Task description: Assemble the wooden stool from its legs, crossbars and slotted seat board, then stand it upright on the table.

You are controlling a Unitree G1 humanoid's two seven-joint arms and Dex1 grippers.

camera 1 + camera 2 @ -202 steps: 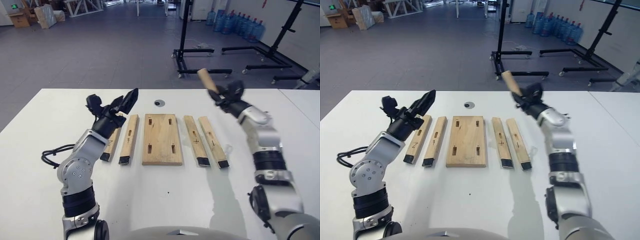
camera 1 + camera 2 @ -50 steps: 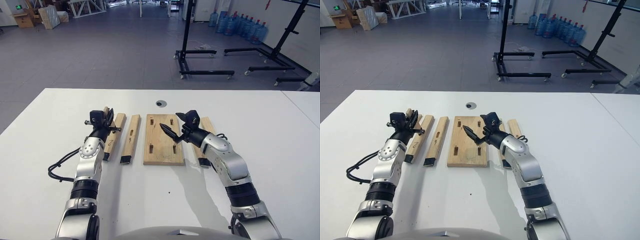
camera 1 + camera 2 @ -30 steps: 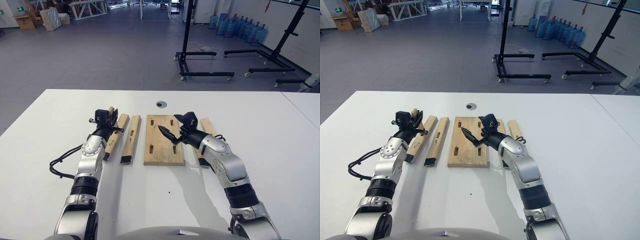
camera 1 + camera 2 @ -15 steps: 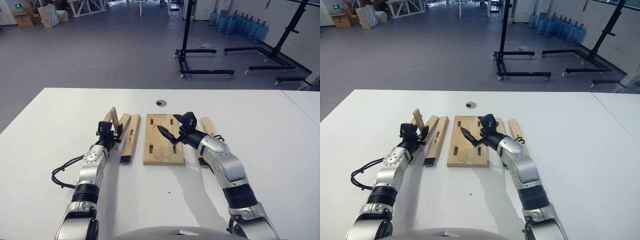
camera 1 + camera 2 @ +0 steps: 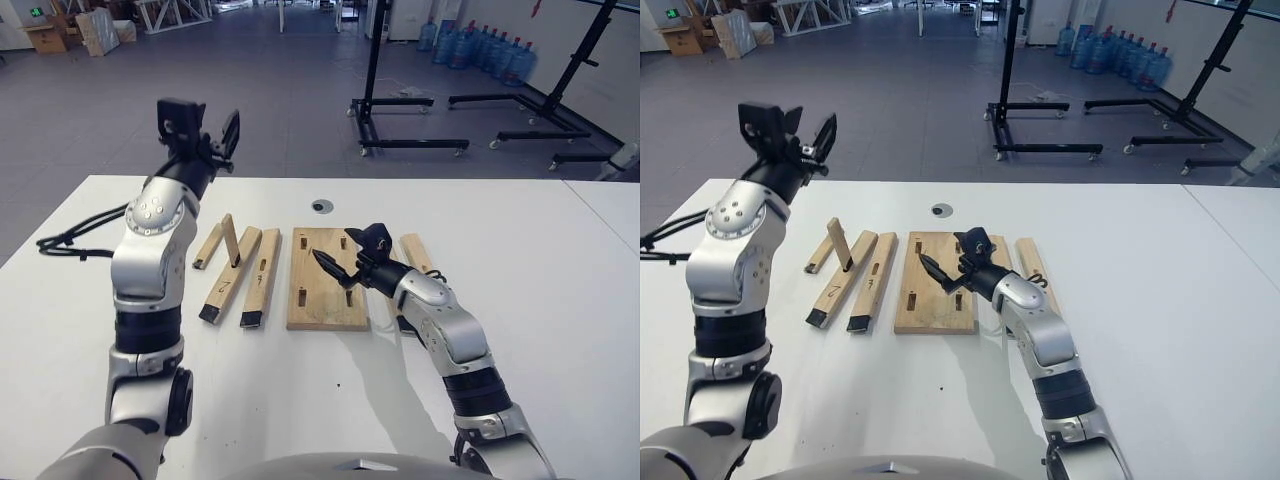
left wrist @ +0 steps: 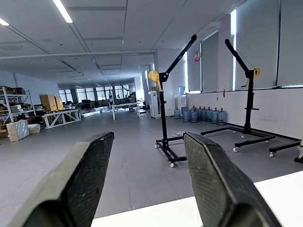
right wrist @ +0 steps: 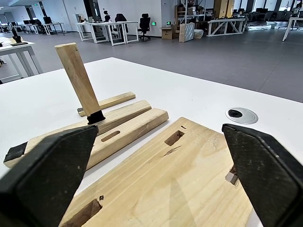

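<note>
Your left end effector (image 5: 215, 138) is held high above the table's (image 5: 520, 260) far left part, well clear of every wooden piece. It points out towards the room, and its two fingers (image 6: 83, 184) are spread apart with nothing between them.

Below it, the leftmost piece is a short crossbar (image 5: 208, 246) lying flat on the table. Just beside it lies the first leg (image 5: 224, 288). A second crossbar (image 5: 230, 238) stands on this leg near its far end, tilted rather than plumb, with its dark lower end planted at the leg's slot. You cannot tell how deep it sits. The second leg (image 5: 261, 288) lies flat, close alongside the first leg, with its slots facing up.

The slotted seat board (image 5: 323, 290) lies flat in the middle of the table, and its four slots are uncovered. A round grommet (image 5: 321, 207) is set in the table beyond it.

Your right end effector (image 5: 335, 270) hovers low over the right half of the seat board. Its fingers (image 7: 45, 175) are spread wide and hold nothing.

To the right of the board lie two more legs. The third leg (image 5: 404, 324) is mostly hidden under your right arm, so you see little more than its dark foot. The fourth leg (image 5: 414, 250) lies flat just beyond it.
</note>
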